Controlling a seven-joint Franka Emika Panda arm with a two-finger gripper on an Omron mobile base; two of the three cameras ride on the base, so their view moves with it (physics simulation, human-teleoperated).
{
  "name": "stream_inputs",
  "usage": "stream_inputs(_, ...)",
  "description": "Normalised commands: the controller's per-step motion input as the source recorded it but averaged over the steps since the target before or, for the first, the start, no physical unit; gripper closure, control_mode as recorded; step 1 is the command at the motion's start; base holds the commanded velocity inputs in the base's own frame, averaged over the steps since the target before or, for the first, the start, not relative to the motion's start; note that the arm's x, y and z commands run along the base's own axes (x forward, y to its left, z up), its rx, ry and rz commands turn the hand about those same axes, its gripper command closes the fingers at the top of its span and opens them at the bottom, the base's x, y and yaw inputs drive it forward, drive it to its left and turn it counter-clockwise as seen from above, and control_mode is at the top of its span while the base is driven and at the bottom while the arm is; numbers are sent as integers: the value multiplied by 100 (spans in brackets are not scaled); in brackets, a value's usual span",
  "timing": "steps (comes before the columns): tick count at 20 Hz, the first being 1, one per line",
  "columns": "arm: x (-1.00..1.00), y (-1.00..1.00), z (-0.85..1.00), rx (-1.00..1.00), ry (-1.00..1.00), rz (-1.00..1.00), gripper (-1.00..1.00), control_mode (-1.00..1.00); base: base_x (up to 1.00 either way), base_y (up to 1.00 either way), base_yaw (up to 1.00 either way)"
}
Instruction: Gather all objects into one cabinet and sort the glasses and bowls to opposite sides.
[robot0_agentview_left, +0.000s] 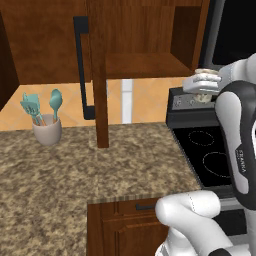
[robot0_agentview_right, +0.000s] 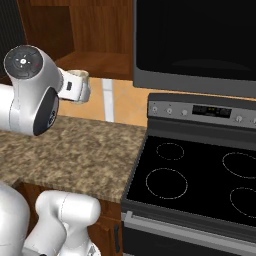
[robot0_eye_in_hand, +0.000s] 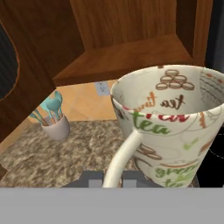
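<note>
The gripper (robot0_agentview_left: 204, 85) is shut tight on a white mug (robot0_eye_in_hand: 173, 124) with a handle and the word "tea" printed on it in red, green and brown. The mug is up in the air, just in front of the open wooden cabinet (robot0_agentview_left: 150, 64), near its right end and about level with its bottom shelf. Below is a speckled brown counter (robot0_agentview_left: 75, 170). Far to the left on the counter stands a pale pot (robot0_agentview_left: 47, 131) with teal spoons (robot0_agentview_left: 55, 102) in it. To the right is a black stove (robot0_agentview_right: 200, 185), with a dark microwave (robot0_agentview_right: 195, 40) above it.
</note>
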Motion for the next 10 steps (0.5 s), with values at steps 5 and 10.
stream_inputs(5,0,0,0,0,0,0,100,100,-67,-56,8)
stream_inputs(10,0,0,0,0,0,0,100,100,-80,-74,1)
